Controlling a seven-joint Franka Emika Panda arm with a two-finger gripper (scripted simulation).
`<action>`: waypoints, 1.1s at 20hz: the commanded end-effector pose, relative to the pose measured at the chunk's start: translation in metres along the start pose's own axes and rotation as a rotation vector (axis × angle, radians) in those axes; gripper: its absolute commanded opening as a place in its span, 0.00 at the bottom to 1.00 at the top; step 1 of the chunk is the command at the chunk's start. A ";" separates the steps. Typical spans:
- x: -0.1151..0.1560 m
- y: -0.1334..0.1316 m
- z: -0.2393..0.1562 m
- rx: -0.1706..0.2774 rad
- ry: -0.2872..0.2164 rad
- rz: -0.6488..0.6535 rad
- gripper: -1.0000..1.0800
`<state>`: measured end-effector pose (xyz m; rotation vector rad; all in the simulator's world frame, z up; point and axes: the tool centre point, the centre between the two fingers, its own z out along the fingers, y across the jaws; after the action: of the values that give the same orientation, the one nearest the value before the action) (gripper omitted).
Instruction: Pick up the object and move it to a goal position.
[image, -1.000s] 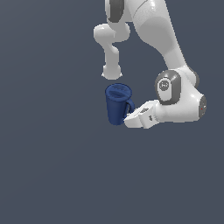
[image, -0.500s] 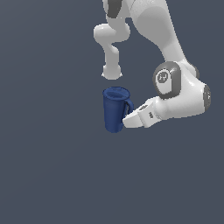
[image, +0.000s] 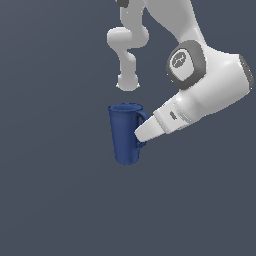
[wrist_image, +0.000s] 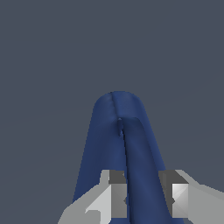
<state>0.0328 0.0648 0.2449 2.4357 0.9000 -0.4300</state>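
I've got the mug (image: 125, 134) upright in the middle of the exterior view, rim up, slightly narrower toward its base. Its loop handle faces the exterior view's right, and that's where my jaws (image: 139, 135) come in, the white hand slanting down from the arm (image: 210, 90) on that side. In the wrist view the two grey fingers (wrist_image: 117, 199) sit on either side of the handle (wrist_image: 140, 175), narrow, each pad right against the blue, so I read the jaws as closed on the handle.

Open room: plain dark grey all round the mug, nothing near it to the exterior view's left or below. Above it, a white arm link (image: 128, 80) ends just over the rim, apart from it. I can't make out a table edge or any shadow under the base, so I can't tell whether it's resting or lifted.

Inside the mug: only a lid shows, just below the rim, dark blue; I can't see the bottom.
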 end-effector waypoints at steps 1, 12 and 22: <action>-0.004 0.020 -0.015 -0.035 0.068 0.025 0.00; -0.034 0.089 -0.074 -0.168 0.336 0.120 0.00; -0.075 0.138 -0.120 -0.277 0.557 0.198 0.00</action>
<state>0.0840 0.0071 0.4119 2.3892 0.8526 0.3852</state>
